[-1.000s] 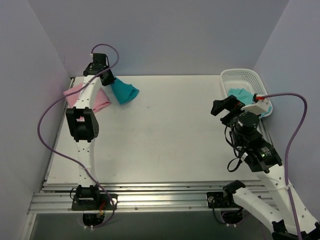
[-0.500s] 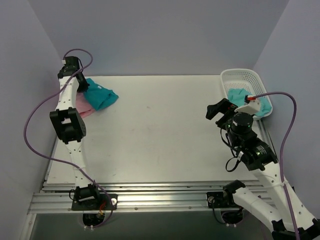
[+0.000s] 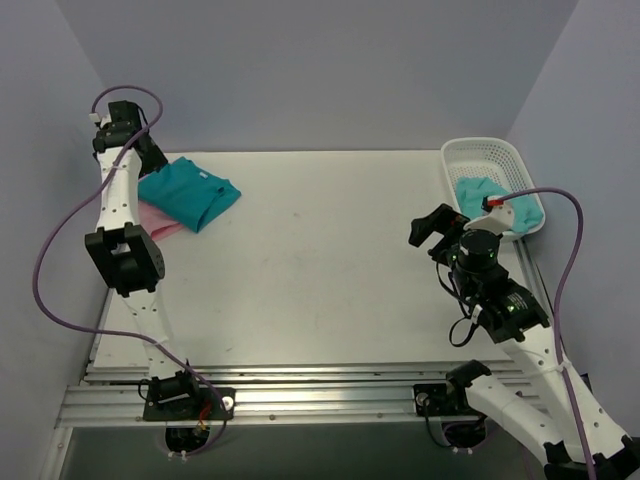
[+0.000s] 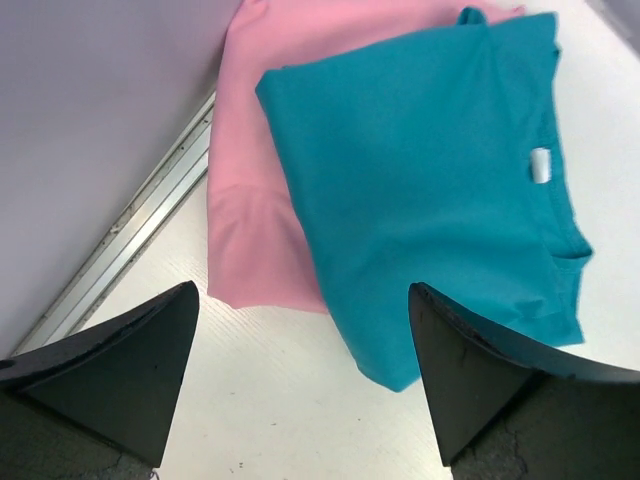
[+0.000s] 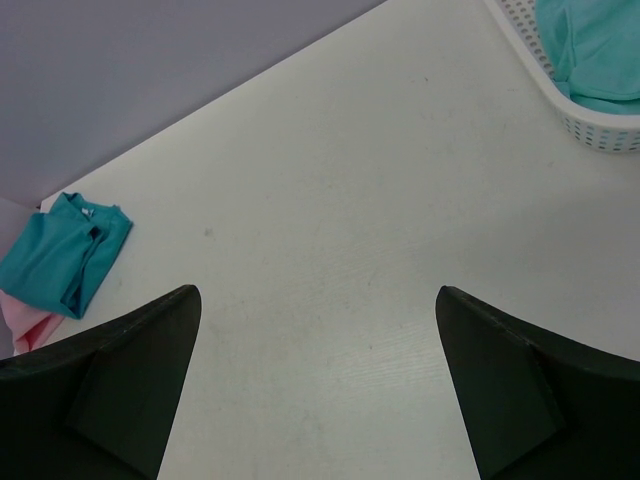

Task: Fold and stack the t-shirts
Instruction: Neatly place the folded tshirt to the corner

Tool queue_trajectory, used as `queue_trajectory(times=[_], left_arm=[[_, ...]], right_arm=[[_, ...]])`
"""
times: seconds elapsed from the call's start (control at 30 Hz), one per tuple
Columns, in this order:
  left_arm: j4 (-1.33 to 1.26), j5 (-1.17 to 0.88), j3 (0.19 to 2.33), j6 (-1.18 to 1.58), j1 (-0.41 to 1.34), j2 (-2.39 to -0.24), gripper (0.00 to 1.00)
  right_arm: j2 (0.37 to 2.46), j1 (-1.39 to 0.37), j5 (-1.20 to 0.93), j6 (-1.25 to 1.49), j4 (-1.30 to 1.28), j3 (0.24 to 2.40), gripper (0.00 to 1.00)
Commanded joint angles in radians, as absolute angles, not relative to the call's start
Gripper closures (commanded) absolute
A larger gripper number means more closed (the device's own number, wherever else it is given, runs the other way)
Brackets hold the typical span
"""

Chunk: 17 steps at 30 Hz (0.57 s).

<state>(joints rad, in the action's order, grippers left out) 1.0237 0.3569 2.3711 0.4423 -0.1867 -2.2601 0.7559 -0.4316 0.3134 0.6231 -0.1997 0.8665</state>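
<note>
A folded teal t-shirt (image 3: 190, 194) (image 4: 440, 190) (image 5: 62, 262) lies on top of a folded pink t-shirt (image 3: 160, 221) (image 4: 262, 190) (image 5: 28, 328) at the table's far left corner. My left gripper (image 3: 148, 160) (image 4: 300, 375) hovers above that pile, open and empty. Another teal t-shirt (image 3: 492, 194) (image 5: 590, 50) lies crumpled in the white basket (image 3: 470, 152) (image 5: 590, 125) at the far right. To the basket's left, my right gripper (image 3: 432, 228) (image 5: 315, 385) hangs open over bare table, holding nothing.
The lavender walls close in on the left, back and right. The left arm's purple cable (image 3: 45, 260) loops along the left wall. A metal rail (image 4: 130, 240) runs along the table's left edge beside the pile.
The left gripper carried the teal t-shirt leftward, laid it on the pink one and opened, then drew back toward the far left corner. The right arm shifted slightly left.
</note>
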Motion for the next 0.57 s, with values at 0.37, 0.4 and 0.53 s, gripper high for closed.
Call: queue_trajectory(times=[0.37,0.4,0.53], left_arm=[[0.64,0.453,1.613,0.451,0.161,-1.511,0.06],[0.628,0.487,1.564,0.454,0.201,-1.447,0.06],[0.543,0.517,1.39,0.445,0.206,-1.348,0.06]], right_arm=[[0.712,-0.426,0.385,0.632,-0.187,0.812,0.0],[0.709,-0.426,0.391,0.634,-0.199,0.81,0.0],[0.687,-0.426,0.406,0.634,-0.224,0.793,0.0]])
